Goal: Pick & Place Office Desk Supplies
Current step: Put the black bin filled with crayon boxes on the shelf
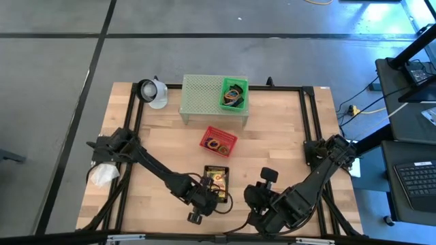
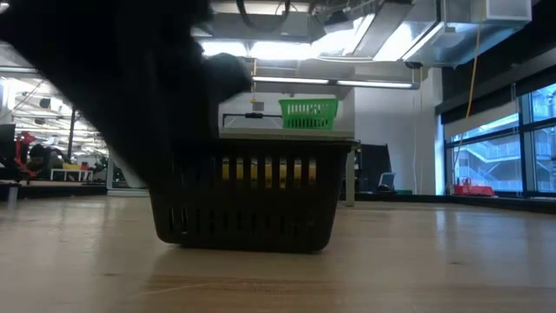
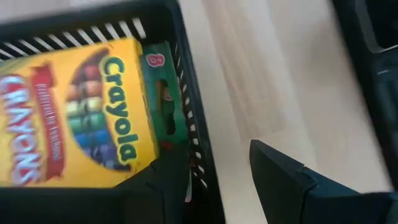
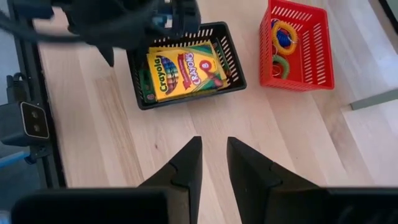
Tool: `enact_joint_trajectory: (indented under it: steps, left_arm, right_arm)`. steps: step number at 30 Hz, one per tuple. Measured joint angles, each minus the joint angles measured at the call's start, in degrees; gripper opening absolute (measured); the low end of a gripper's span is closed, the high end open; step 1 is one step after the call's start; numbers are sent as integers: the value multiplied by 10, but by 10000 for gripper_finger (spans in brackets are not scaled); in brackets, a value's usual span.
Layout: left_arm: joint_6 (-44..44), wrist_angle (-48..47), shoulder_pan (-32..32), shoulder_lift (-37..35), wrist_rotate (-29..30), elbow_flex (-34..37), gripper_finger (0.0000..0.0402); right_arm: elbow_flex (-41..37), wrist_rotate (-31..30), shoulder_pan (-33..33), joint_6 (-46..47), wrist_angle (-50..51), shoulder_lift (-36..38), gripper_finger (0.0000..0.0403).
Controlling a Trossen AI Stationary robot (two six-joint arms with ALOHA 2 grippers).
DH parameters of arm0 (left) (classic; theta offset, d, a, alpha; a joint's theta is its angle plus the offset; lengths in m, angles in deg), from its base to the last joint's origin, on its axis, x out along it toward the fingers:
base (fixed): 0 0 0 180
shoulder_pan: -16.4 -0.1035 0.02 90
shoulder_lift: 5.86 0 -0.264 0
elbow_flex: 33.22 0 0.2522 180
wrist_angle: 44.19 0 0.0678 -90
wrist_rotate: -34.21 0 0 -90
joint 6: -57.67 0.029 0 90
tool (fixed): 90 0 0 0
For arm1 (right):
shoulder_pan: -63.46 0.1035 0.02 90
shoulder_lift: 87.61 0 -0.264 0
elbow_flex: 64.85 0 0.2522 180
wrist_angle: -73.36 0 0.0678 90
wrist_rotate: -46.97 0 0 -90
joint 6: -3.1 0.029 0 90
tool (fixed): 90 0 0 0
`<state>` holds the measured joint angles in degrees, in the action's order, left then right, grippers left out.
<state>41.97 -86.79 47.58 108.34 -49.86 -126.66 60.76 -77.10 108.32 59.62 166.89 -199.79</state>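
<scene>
A crayon box lies flat in a basket at the table's front middle. A second basket, holding loops, sits just behind it. Farther back, a shelf carries a third basket on its right part. A lamp-like object stands left of the shelf. A wad lies at the table's left edge.

The yellow crayon box, lying in the black basket just ahead of the left gripper, reads "Crayola" in green letters and "CRAYONS" in white on a red banner. Its green side panel carries an "8". No other text can be read.
</scene>
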Motion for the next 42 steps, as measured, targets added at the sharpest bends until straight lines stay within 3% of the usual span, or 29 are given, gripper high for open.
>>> enact_joint_trajectory:
  steps: [10, 21, 25, 30, 35, 42]
  left_arm:
    - [-16, 9, -3, 21, 13, 0, 135]
    - [-31, 27, -5, 59, 18, -3, 14]
    - [-42, 18, 0, 53, 36, -3, 4]
    - [-65, -82, 11, 30, 57, -29, 2]
    - [-79, -228, 23, 19, 90, -114, 2]
    - [-78, -360, 25, 18, 143, -208, 2]
  right_arm:
    - [0, 0, 0, 0, 0, 0, 76]
    - [0, 1, 0, -5, 0, 0, 76]
    - [0, -2, 0, -6, 0, 0, 76]
    - [0, -15, 0, -8, 0, 0, 76]
    - [0, -16, 0, -19, 0, 0, 76]
    - [0, -41, 0, -21, 0, 0, 76]
